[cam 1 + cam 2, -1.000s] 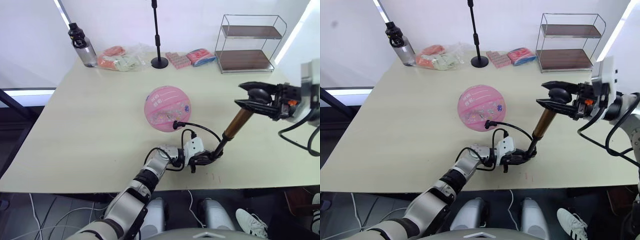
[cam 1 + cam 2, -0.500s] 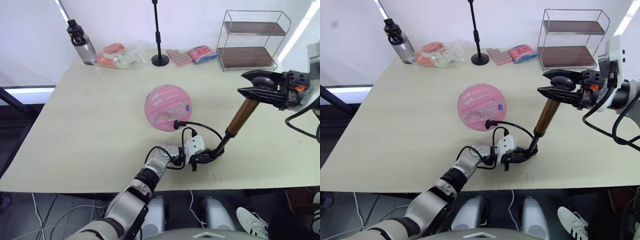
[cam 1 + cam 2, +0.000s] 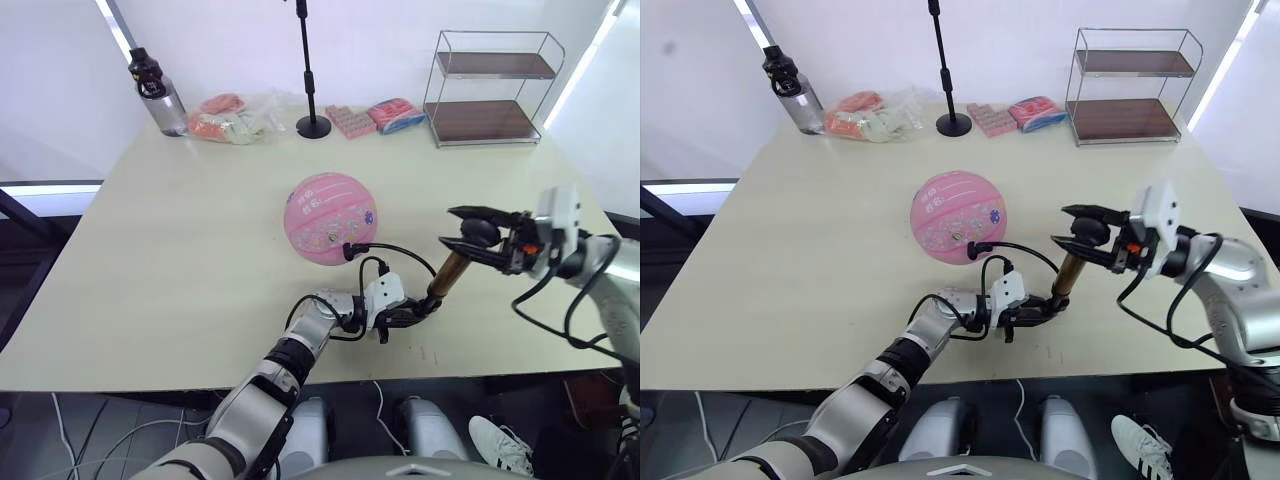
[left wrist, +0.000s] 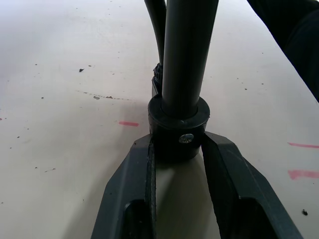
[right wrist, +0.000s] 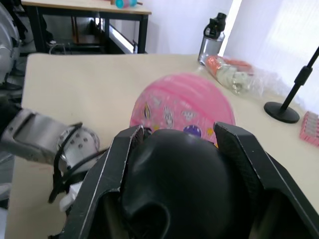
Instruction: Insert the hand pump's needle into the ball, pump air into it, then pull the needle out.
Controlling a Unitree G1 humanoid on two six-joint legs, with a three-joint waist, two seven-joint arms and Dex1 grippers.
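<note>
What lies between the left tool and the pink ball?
In the eye views, only the pump's thin black hose arcs from the ball toward the left tool; the table beneath is otherwise bare.

Clutter along the far edge of my worktop (image 3: 180,230).

At the far left corner stands a dark-capped water bottle (image 3: 149,92), upright. Just beside it lies a clear plastic bag (image 3: 232,116) of orange and pale packets. A black stand (image 3: 308,70) with a round base rises near the middle of the far edge, with a pink ridged pack (image 3: 350,120) and a red-and-blue packet (image 3: 397,113) next to it. At the far right sits a two-tier wire shelf (image 3: 488,90) with brown boards.
</note>
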